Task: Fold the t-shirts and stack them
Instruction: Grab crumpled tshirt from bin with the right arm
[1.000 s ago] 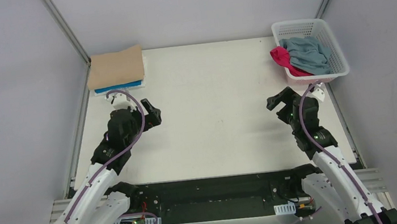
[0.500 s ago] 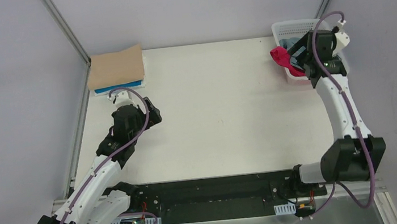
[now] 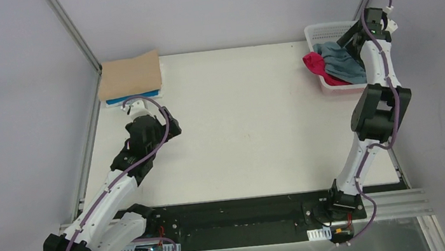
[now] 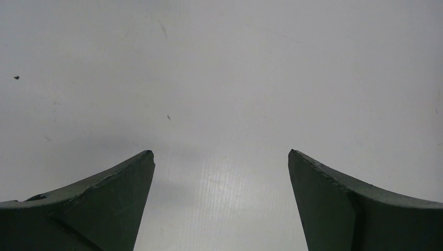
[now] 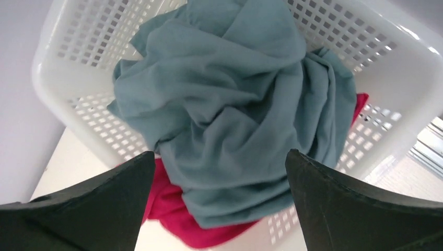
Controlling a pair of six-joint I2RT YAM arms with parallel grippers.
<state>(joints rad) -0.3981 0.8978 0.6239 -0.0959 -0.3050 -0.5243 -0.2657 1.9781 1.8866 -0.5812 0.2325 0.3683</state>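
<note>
A crumpled dusty teal-blue t-shirt [image 5: 230,104] lies on top of a magenta-red t-shirt [image 5: 172,212] in the white lattice basket [image 5: 78,47]. The magenta one hangs over the basket's left rim [image 3: 314,63]; the teal one [image 3: 345,64] fills the middle. My right gripper [image 5: 219,157] is open and empty, hovering just above the teal shirt [image 3: 351,35]. A folded tan t-shirt [image 3: 130,74] lies on a folded bright blue one [image 3: 134,98] at the far left corner. My left gripper [image 3: 172,129] is open and empty over bare table [image 4: 221,152].
The basket [image 3: 326,28] stands at the table's far right corner, against the right wall. Metal frame posts [image 3: 72,30] run along both back corners. The white tabletop [image 3: 244,116] spans between the two arms.
My right arm has swung up from the table's right side to over the basket, gripper still open. My left arm has barely moved.
</note>
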